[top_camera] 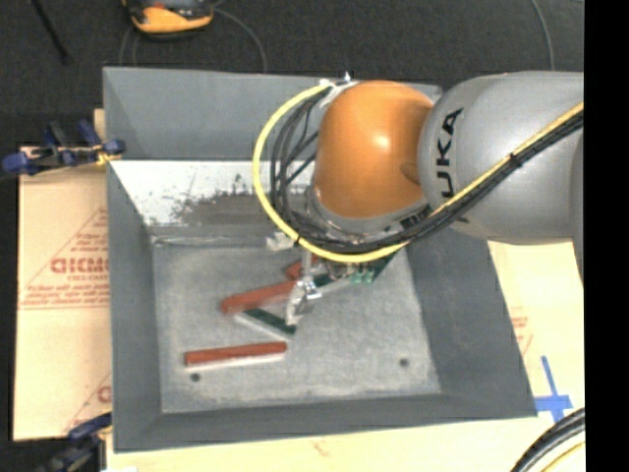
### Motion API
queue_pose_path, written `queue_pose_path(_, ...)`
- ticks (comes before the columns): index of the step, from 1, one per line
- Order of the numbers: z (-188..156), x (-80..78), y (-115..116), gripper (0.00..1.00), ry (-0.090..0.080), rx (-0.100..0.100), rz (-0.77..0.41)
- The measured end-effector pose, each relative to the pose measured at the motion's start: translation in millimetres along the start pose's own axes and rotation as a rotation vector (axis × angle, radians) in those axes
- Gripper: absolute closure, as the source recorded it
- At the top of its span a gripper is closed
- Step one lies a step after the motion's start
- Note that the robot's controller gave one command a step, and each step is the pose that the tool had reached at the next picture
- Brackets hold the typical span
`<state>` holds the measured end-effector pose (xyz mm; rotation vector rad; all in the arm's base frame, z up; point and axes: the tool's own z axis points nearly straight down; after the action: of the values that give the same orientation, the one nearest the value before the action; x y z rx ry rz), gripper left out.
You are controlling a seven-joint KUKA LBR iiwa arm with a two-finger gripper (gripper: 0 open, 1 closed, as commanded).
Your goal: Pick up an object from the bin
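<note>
My gripper (296,312) hangs under the orange dome, low over the middle of the bin floor. One pale fingertip shows at the right end of a red-brown flat stick (254,299) that lies slanted there. A dark green piece (267,320) lies just under that stick, beside the fingertip. A second red-brown flat stick (236,354) rests nearer the front, lying almost level, apart from the gripper. Whether anything sits between the fingers is hidden by the dome.
The arm and its orange dome with yellow and black cables cover the bin's back right. A small red bit (294,271) peeks out at the dome's lower edge. The bin's sloped walls rise on all sides.
</note>
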<state>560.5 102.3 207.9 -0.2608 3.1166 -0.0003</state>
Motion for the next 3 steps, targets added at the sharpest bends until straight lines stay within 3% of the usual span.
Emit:
queue_pose_path(1,69.6,-17.3,14.0,0.0,0.005,-0.003,0.007)
queue_pose_path(2,118.9,12.2,11.4,1.0,0.011,-0.004,-0.023)
queue_pose_path(3,118.9,12.2,11.4,1.0,0.011,-0.004,-0.022)
